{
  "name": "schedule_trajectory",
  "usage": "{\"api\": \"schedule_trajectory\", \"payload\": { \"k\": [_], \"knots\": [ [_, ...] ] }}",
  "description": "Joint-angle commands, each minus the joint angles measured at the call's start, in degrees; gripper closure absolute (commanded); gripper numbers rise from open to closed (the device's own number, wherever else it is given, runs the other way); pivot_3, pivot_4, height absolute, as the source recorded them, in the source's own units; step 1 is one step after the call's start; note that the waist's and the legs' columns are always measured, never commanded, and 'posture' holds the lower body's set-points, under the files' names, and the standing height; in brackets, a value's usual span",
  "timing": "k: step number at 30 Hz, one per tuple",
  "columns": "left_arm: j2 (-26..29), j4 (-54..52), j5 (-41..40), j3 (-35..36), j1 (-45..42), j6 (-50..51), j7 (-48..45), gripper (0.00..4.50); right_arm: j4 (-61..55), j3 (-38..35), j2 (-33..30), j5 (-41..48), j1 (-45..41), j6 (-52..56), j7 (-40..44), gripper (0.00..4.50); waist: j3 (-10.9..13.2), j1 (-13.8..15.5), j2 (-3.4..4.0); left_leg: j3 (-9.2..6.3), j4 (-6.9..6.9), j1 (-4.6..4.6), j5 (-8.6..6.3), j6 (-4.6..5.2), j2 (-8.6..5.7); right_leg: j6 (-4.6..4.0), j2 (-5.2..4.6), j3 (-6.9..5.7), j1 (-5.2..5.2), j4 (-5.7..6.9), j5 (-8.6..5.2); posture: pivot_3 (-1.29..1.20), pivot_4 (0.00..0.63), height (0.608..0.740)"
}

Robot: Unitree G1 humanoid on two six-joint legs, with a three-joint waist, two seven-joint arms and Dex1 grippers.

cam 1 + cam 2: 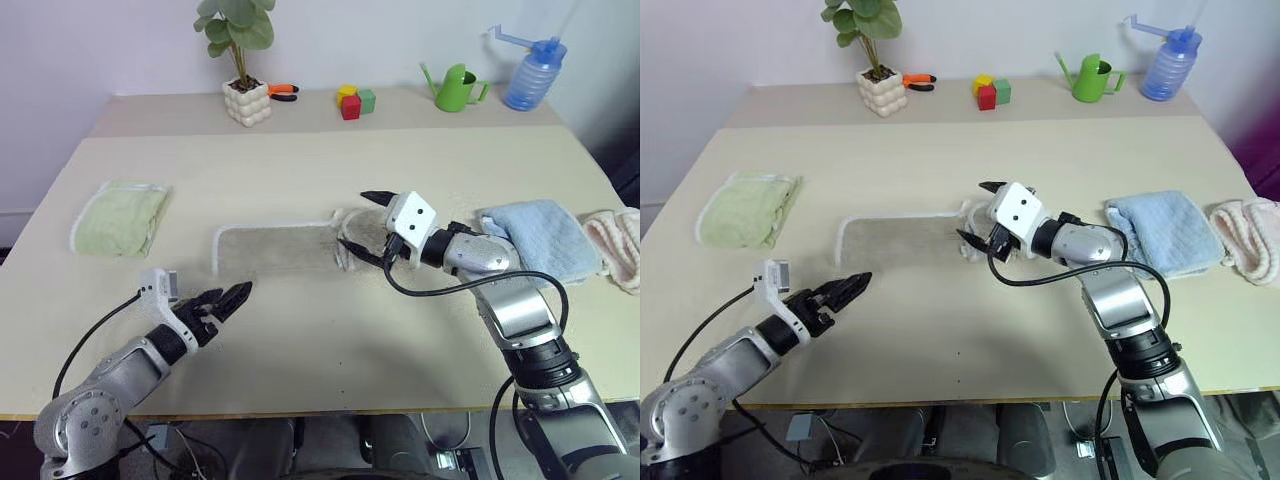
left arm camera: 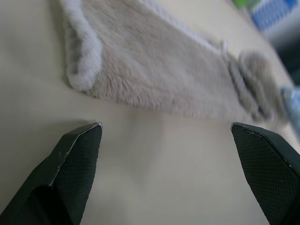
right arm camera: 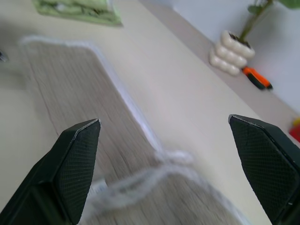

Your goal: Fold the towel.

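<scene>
The beige towel (image 1: 280, 248) lies flat as a narrow strip in the middle of the table, white edging along its left and far sides. Its right end is bunched into a small heap (image 1: 350, 235). My right gripper (image 1: 362, 222) hangs open just over that heap, fingers wide apart, and nothing sits between them in the right wrist view, where the towel (image 3: 70, 84) stretches away below. My left gripper (image 1: 228, 298) is open, low over the bare table in front of the towel's left end. The towel's near edge (image 2: 159, 79) lies just beyond its spread fingertips.
A folded pale green towel (image 1: 120, 218) lies at the left. A folded light blue towel (image 1: 540, 235) and a pink cloth (image 1: 615, 245) lie at the right. Along the back stand a potted plant (image 1: 247, 100), coloured blocks (image 1: 355, 100), a green watering can (image 1: 457, 88) and a blue bottle (image 1: 530, 75).
</scene>
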Motion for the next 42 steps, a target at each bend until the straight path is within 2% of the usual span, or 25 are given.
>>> {"api": "schedule_trajectory", "payload": {
  "k": [1, 6, 8, 11, 12, 16, 19, 23, 26, 31, 36, 40, 42],
  "knots": [
    [-4.4, 5.4, -4.9, 2.9, -4.8, -1.3, 9.7, 0.00, -2.7, 0.9, 0.7, -0.5, 0.3, -1.3, 0.2, 0.04, 0.0, 0.6, -0.01, 0.00, 0.01, 0.02, 0.00, 0.00, 0.00, 0.00, 0.00, 0.00, 0.01, 0.00, 0.00, 0.00, 0.150, 0.732],
    [-6.4, 9.7, -4.1, 2.0, -9.3, -3.1, 15.5, 0.00, -3.5, 1.8, 1.6, -1.1, 0.6, -1.0, -0.3, 0.04, 0.0, 0.8, -0.04, 0.01, 0.02, 0.03, 0.05, -0.09, -0.01, 0.00, 0.00, 0.00, 0.02, 0.02, 0.00, 0.00, 0.150, 0.732],
    [-6.6, 10.3, -4.4, 1.6, -10.2, -3.7, 16.0, 0.52, -3.8, 1.9, 1.7, -1.4, 1.0, -1.1, -0.3, 0.00, 0.0, 0.8, -0.03, 0.01, 0.02, 0.04, 0.06, -0.11, -0.01, 0.00, 0.01, 0.01, 0.02, 0.01, 0.00, 0.00, 0.150, 0.732],
    [-6.4, 10.7, -5.0, 1.2, -10.7, -4.5, 15.3, 1.83, -5.0, 2.1, 1.3, -1.6, 2.2, -0.8, -0.3, 0.00, 0.0, 0.8, -0.04, 0.01, 0.01, 0.04, 0.06, -0.12, 0.00, -0.01, 0.03, 0.01, 0.02, 0.01, 0.00, 0.00, 0.150, 0.732],
    [-6.3, 10.8, -5.1, 1.2, -10.7, -4.8, 15.2, 2.45, -5.4, 2.2, 1.2, -1.7, 2.6, -0.7, -0.2, 0.00, 0.0, 0.8, -0.04, 0.01, 0.01, 0.04, 0.06, -0.11, 0.00, -0.01, 0.03, 0.01, 0.02, 0.01, 0.00, 0.00, 0.150, 0.732],
    [-5.6, 10.5, -6.9, 2.8, -10.7, -6.4, 13.8, 4.47, -7.2, 2.4, 0.7, -2.2, 4.3, -0.1, 0.0, 0.00, 0.0, 0.8, -0.06, 0.01, 0.02, 0.01, 0.06, -0.11, -0.01, -0.01, 0.02, 0.00, 0.01, -0.01, 0.00, 0.00, 0.150, 0.732],
    [-4.5, 9.4, -7.7, 4.0, -10.9, -8.5, 11.8, 4.47, -8.5, 2.2, 0.6, -2.2, 5.4, 0.7, 0.0, 0.00, 0.0, 0.8, -0.07, 0.00, 0.01, 0.01, 0.05, -0.11, 0.00, -0.01, 0.02, 0.00, 0.01, -0.01, 0.00, 0.00, 0.150, 0.732],
    [-0.3, 8.3, -5.9, 6.2, -11.2, -12.8, 8.0, 4.47, -9.3, 1.8, 0.2, -2.1, 6.1, 1.2, 0.0, 0.00, 0.0, 0.7, -0.07, 0.00, -0.02, 0.01, 0.05, -0.11, 0.04, -0.03, 0.07, 0.00, -0.03, -0.01, -0.01, 0.00, 0.150, 0.732],
    [5.3, 8.3, -3.9, 7.2, -11.5, -14.7, 4.1, 4.47, -9.0, 1.3, -0.1, -2.0, 6.2, 1.3, 0.1, 0.00, 0.0, 0.7, -0.08, 0.01, -0.04, 0.00, 0.05, -0.11, 0.05, -0.03, 0.07, 0.01, -0.04, -0.02, -0.01, 0.00, 0.150, 0.732],
    [14.2, 6.6, 2.3, 2.8, -12.9, -15.9, -3.5, 4.47, -7.5, 1.1, -0.4, -2.1, 5.8, 0.8, 0.3, 0.00, 0.0, 0.9, -0.08, 0.01, -0.04, -0.01, 0.03, -0.08, 0.02, -0.02, 0.06, 0.01, -0.02, -0.05, -0.01, 0.00, 0.150, 0.732],
    [20.0, 3.4, 8.4, -8.3, -18.4, -16.0, -13.7, 4.47, -5.9, 1.2, -0.4, -2.6, 5.6, 0.3, 0.1, 0.00, 0.0, 0.8, -0.10, -0.02, -0.04, -0.04, 0.01, -0.05, 0.00, -0.02, 0.05, -0.02, -0.01, -0.07, -0.01, 0.00, 0.150, 0.732],
    [21.4, 3.5, 13.2, -18.2, -22.9, -16.3, -22.3, 4.47, -5.1, 1.2, -0.5, -3.3, 5.9, 0.0, -0.3, 0.00, 0.0, 0.5, -0.09, 0.00, -0.07, -0.04, 0.02, -0.07, 0.01, -0.02, 0.05, -0.02, -0.03, -0.08, -0.01, 0.00, 0.150, 0.732],
    [20.3, 5.6, 17.9, -25.9, -27.0, -17.4, -26.6, 4.47, -4.6, 0.8, -0.7, -4.0, 6.2, 0.3, -1.1, 0.00, 0.0, 0.5, -0.09, 0.01, -0.10, -0.05, 0.03, -0.07, 0.02, -0.02, 0.07, -0.02, -0.06, -0.07, -0.01, 0.00, 0.150, 0.732]
  ]
}}
